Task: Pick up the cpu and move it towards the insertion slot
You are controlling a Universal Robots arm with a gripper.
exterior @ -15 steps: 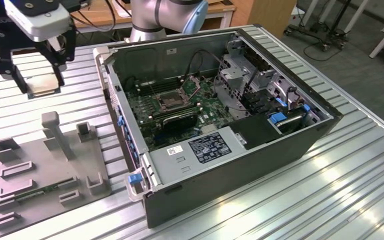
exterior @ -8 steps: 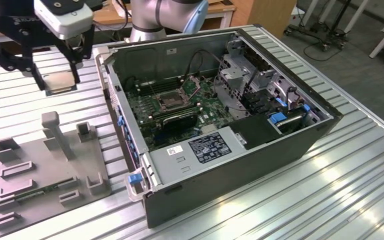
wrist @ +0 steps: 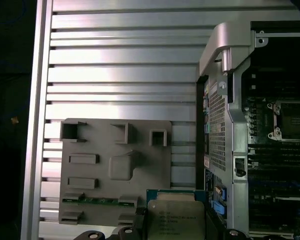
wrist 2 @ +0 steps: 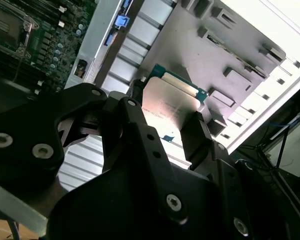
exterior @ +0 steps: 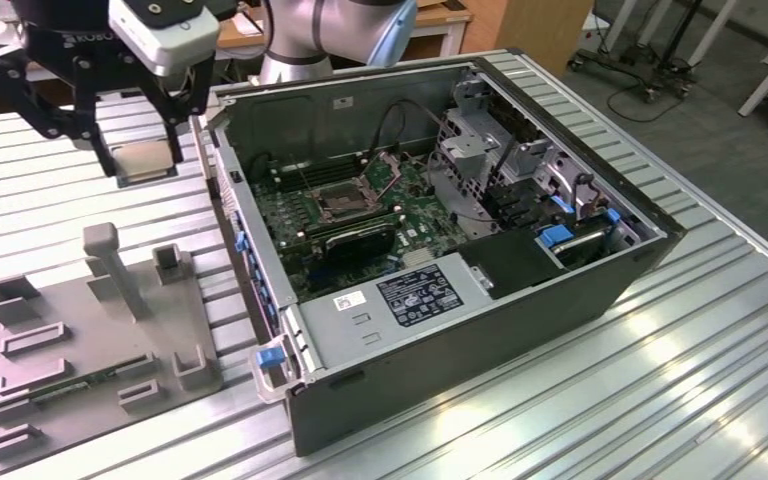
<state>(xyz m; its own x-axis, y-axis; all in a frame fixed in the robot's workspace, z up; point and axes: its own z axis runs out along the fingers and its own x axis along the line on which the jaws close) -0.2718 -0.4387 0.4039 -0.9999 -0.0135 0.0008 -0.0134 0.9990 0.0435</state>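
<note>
Two black fingers (wrist 2: 200,135) of the gripper (exterior: 144,150) were clamped on the cpu (exterior: 143,159), which hung in the air above the ribbed metal counter (exterior: 704,380), between the grey plastic tray (exterior: 57,385) and the open computer case (exterior: 491,330). In both wrist views the chip's pale metal face showed, with the tray below it. Well apart from it, the insertion slot (exterior: 337,201) sat on the green board inside the case, at the exterior view's right of the gripper

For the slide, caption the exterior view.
Gripper holds the cpu above the slatted table, beside the open computer case.
</note>
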